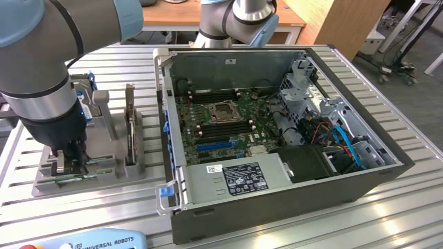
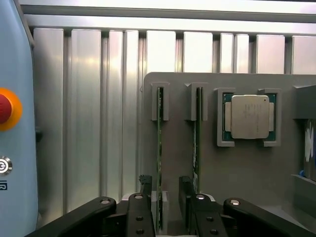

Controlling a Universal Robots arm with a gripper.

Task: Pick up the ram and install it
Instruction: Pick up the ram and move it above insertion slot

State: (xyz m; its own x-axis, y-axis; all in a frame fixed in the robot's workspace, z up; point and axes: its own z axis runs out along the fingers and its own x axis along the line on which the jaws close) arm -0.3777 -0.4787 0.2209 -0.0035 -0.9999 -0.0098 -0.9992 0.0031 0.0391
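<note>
We see the light-blue teach pendant (image 2: pixel 17 59) with its red button (image 2: pixel 4 108) lying on the ribbed aluminium desk (image 2: pixel 89 98), well apart from the jaws on one side. The jaws stand apart, low over the flat grey plastic holder (image 2: pixel 247 173), their black fingers (image 2: pixel 144 185) straddling the ram (image 2: pixel 159 138), a thin green circuit-board stick set on edge in its slot; a gap shows on each side, so nothing is clamped. Just outside the finger farther from the pendant, a second green stick (image 2: pixel 197 133) stands in the neighbouring slot, and farther out on that side the square silver processor chip (image 2: pixel 249 116) rests in its pocket. The open black computer case (image 1: pixel 277 207) lies well apart from the jaws, toward the exterior view's right.
</note>
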